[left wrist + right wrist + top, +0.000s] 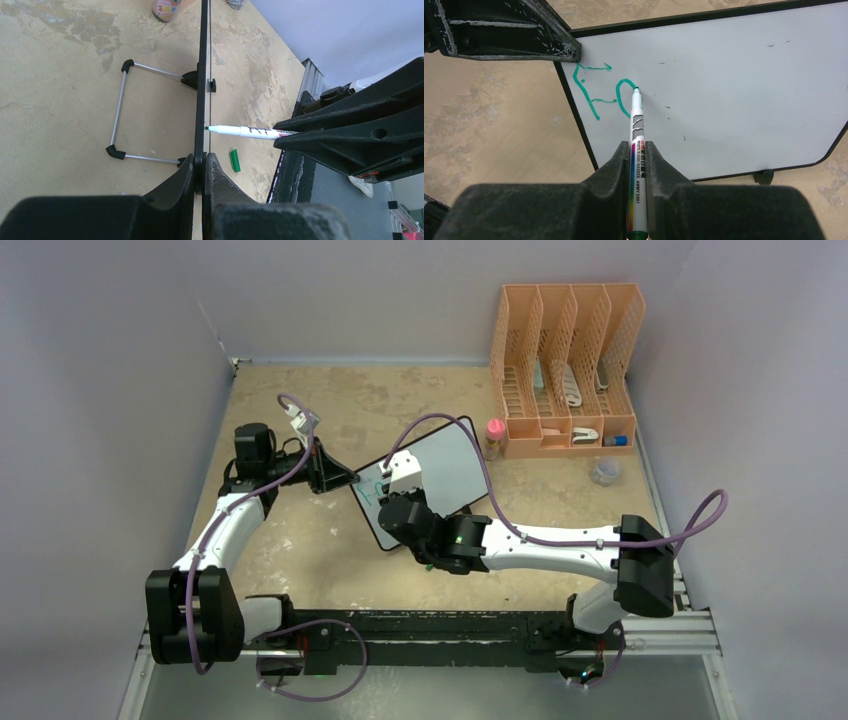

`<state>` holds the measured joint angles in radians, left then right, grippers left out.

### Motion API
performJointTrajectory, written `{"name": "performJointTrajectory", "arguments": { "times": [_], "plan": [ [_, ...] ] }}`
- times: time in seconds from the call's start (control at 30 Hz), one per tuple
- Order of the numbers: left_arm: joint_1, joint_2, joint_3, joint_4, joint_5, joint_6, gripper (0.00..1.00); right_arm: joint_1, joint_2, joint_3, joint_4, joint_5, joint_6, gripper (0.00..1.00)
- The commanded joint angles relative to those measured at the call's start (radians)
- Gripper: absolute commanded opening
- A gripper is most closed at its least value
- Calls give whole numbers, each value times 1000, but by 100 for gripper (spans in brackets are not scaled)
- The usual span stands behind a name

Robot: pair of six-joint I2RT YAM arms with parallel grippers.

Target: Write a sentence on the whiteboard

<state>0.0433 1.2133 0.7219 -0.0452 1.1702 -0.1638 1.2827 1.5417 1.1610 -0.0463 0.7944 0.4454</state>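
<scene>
The orange file rack [565, 370] at the back right holds a few white and grey things; I cannot tell what they are. A pink-capped bottle [494, 437] stands just beside it. The whiteboard [450, 465] stands in the middle of the table [290, 540]. The left gripper [204, 165] pinches its left edge. The right gripper [638, 150] pinches a marker [637, 125], whose tip touches the green letters [601, 101] near the board's left edge. The rest of the board is blank. A green cap [234, 160] lies on the table.
</scene>
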Motion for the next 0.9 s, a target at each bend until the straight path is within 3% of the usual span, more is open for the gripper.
{"name": "performJointTrajectory", "arguments": {
  "times": [0.0,0.87],
  "plan": [
    [-15,9,24,-18,20,21,0,-10,-11,41,42,31,-9,0],
    [-16,8,25,-22,17,23,0,-10,-36,-36,-49,3,93,0]
  ]
}}
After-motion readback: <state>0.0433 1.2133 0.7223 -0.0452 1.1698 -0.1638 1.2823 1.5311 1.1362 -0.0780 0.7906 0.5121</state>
